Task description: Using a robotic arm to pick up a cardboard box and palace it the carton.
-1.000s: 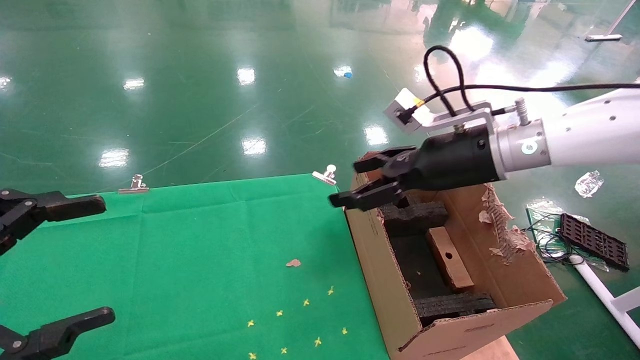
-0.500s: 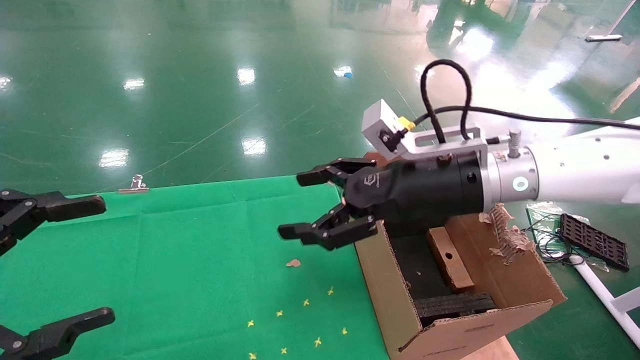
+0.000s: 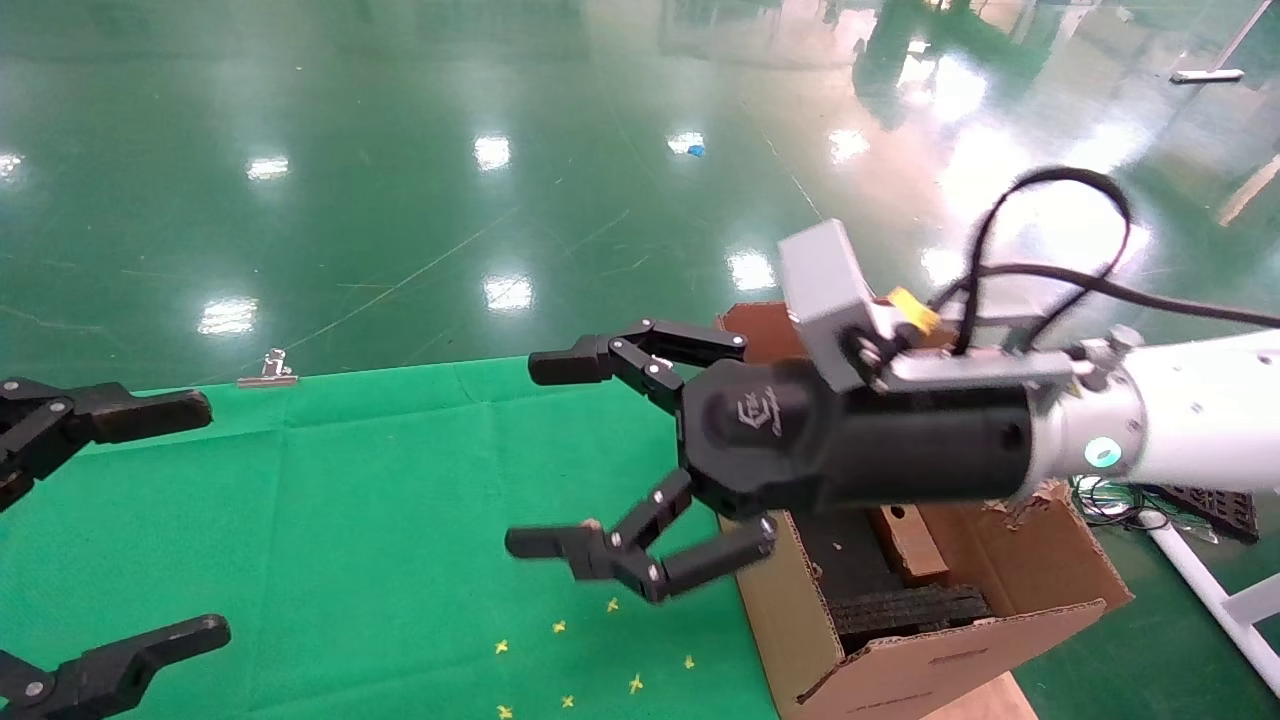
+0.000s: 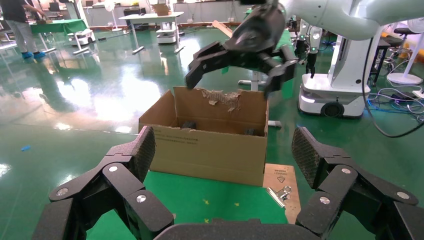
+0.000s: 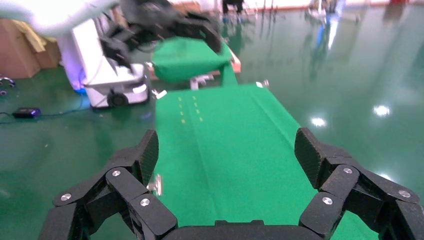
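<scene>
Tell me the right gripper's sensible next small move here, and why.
Probably carry on clear of the carton to a rest pose over the green cloth. The cardboard box already lies inside the carton between the foam blocks, and the right gripper is open, empty and above the cloth. The left gripper sits parked at the table's left edge.

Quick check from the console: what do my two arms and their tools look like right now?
The right arm is a white tube ending in a black cylindrical wrist with an embossed logo, a grey camera block and looping black cable. Its right tool has black multi-link fingers with silver pins. The left tool is matching black; its arm is white too.
</scene>
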